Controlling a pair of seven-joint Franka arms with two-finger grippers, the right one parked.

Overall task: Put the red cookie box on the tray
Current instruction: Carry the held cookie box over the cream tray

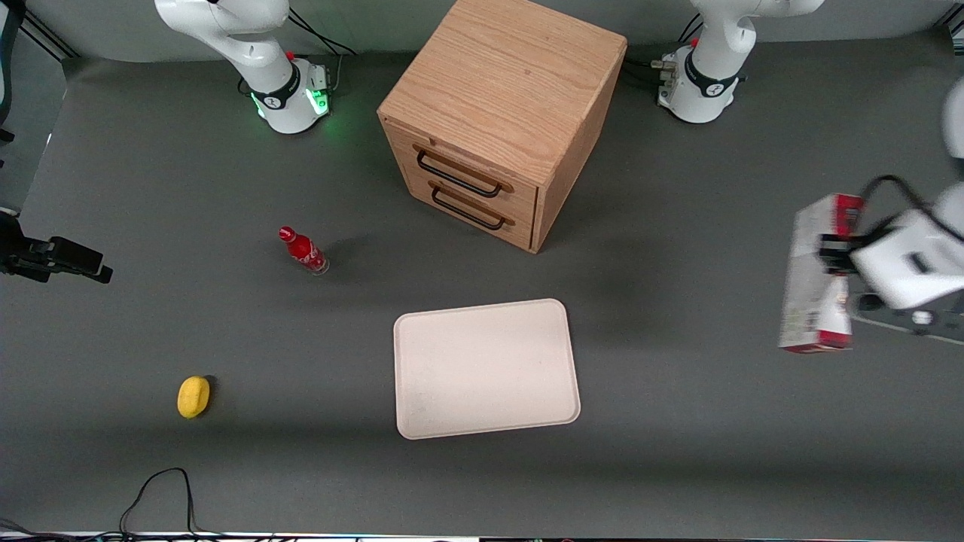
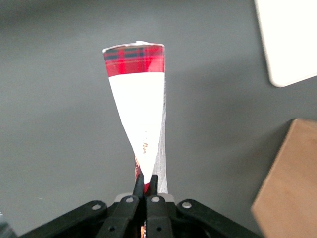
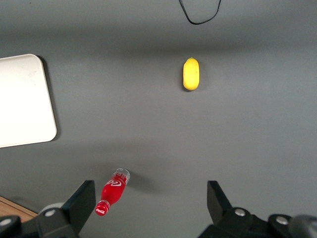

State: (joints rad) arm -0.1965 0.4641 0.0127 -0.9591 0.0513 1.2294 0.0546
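Red cookie box (image 1: 817,282) hangs clamped in the pincer (image 1: 834,256), aloft, well apart from the tray (image 1: 486,369).

A dark grey mat (image 1: 678,421) covers the whole work surface, smooth and matte, with soft shadows across it. A wooden drawer cabinet (image 1: 504,113) stands on the mat, light oak grain, set at an angle; two drawers with dark metal handles (image 1: 459,175) face the front camera. A black cable (image 1: 162,489) loops on the mat at the edge nearest the front camera. A green indicator light (image 1: 322,102) glows on the mat's farthest stretch, casting a faint green tint. Lighting is even and diffuse. A pale strip of wall (image 1: 361,15) borders the mat.
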